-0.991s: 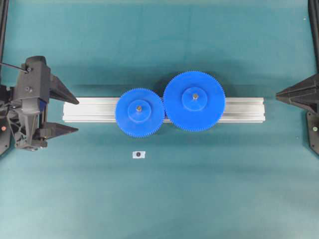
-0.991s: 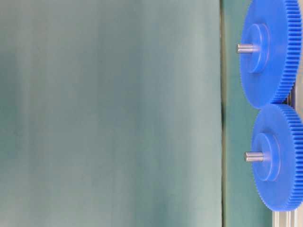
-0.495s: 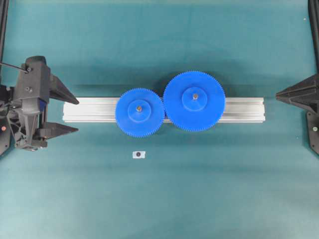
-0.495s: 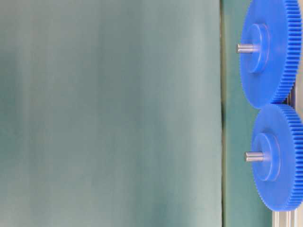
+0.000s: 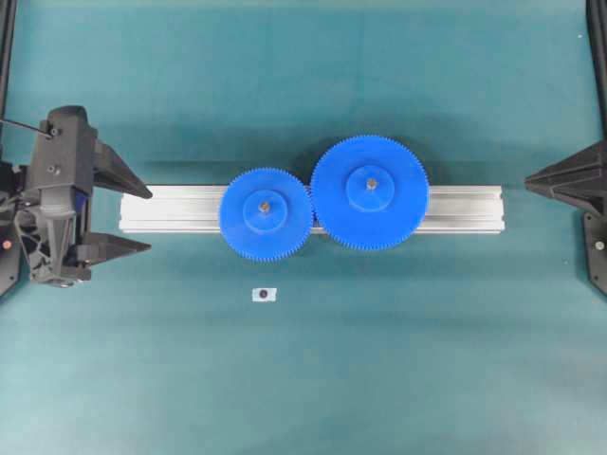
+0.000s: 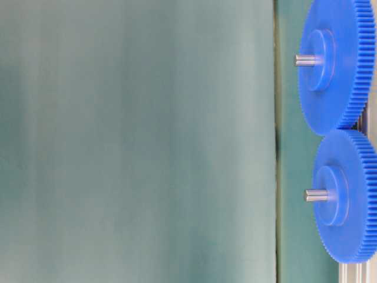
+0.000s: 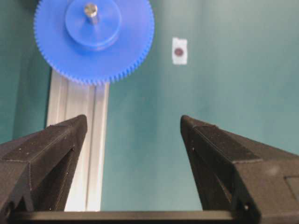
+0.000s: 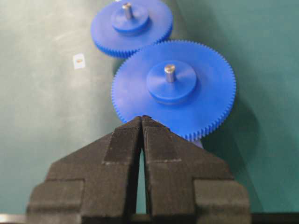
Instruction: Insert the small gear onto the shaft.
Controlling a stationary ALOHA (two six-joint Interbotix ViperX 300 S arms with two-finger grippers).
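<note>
The small gear point(image 5: 266, 213) lies flat on the aluminium rail point(image 5: 171, 209), meshed with the larger blue gear point(image 5: 370, 192). The shaft point(image 7: 90, 9) pokes up through its hub; the table-level view shows the shaft point(image 6: 315, 195) sticking out of the small gear point(image 6: 347, 197). My left gripper point(image 5: 149, 220) hovers at the rail's left end, open and empty, well short of the small gear point(image 7: 93, 39). In the left wrist view my left gripper point(image 7: 133, 120) holds nothing. My right gripper point(image 5: 528, 178) is shut and empty beyond the rail's right end. In the right wrist view my right gripper point(image 8: 141, 117) points at the larger gear.
A small white tag with a dark dot point(image 5: 264, 295) lies on the green mat in front of the small gear. The larger gear point(image 8: 174, 88) carries its own metal pin point(image 8: 169, 71). Black frame posts stand at the far left and right edges.
</note>
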